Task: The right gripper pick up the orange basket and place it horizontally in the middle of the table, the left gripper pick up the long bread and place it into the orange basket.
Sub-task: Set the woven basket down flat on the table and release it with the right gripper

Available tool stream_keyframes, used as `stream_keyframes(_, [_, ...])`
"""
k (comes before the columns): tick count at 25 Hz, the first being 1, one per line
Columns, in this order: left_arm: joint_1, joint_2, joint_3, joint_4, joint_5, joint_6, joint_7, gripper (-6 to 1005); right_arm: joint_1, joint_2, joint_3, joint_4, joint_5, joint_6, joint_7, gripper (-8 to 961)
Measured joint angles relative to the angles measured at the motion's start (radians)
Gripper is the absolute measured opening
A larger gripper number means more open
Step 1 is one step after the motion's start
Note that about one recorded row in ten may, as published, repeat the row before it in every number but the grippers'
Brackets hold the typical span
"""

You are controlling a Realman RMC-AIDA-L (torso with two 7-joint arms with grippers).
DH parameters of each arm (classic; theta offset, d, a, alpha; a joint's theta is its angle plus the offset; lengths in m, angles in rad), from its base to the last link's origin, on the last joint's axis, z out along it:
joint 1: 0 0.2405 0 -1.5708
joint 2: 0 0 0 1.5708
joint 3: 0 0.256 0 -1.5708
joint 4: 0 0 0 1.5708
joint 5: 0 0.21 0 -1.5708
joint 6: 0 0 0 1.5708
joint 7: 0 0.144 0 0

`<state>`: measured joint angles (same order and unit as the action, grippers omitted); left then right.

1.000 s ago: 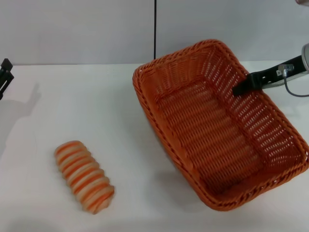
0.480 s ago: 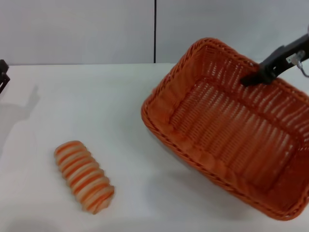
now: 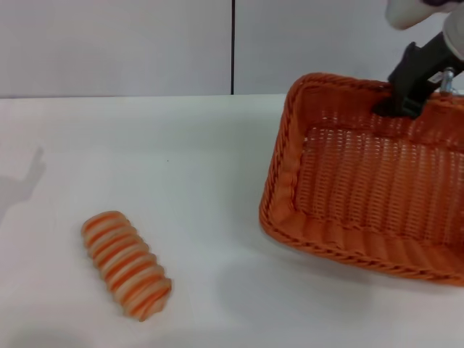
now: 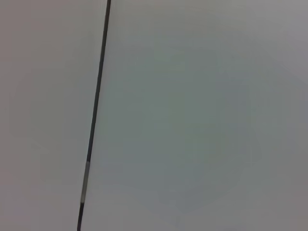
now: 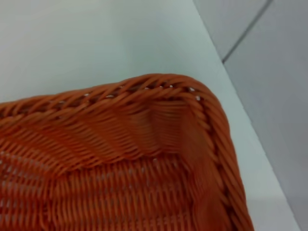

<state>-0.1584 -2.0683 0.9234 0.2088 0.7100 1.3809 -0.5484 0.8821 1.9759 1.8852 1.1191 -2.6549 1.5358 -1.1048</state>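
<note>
The orange basket point(image 3: 362, 196) hangs over the right of the table point(image 3: 181, 159), its long side running left to right, partly cut off by the view's right edge. My right gripper point(image 3: 397, 107) is shut on the basket's far rim, coming in from the upper right. The right wrist view shows a corner of the orange basket point(image 5: 120, 168) close up. The long bread point(image 3: 127, 264), striped orange and cream, lies on the table at the near left, well apart from the basket. My left gripper is out of view; only its shadow falls on the table's left edge.
A grey wall point(image 3: 116, 43) with a dark vertical seam point(image 3: 233, 43) rises behind the table. The left wrist view shows only that wall point(image 4: 192, 120) and seam point(image 4: 96, 106). Bare tabletop lies between bread and basket.
The right gripper has swung the basket round to the right, from slanting to lying crosswise, and lifted toward the upper right. The left gripper has left the view at the left edge. The bread has not moved.
</note>
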Motion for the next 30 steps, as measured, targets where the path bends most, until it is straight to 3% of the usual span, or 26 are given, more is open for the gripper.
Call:
stream_keyframes(7, [0.018,0.001,-0.003,-0.027,0.000,0.027,-0.002,748,-0.037,0.025,0.004,0.038,0.066,-0.107,-0.098,130])
stream_keyframes(14, [0.021,0.000,-0.003,-0.032,0.000,0.049,-0.003,746,-0.084,0.034,0.016,0.058,0.218,-0.169,-0.192,129])
stream_keyframes(24, [0.011,0.001,-0.003,-0.053,0.000,0.066,-0.004,743,-0.089,0.039,0.015,-0.040,0.338,-0.183,-0.269,129])
stream_keyframes(30, [0.010,0.001,-0.003,-0.065,0.000,0.067,-0.004,741,-0.079,0.058,0.007,-0.097,0.340,-0.188,-0.296,129])
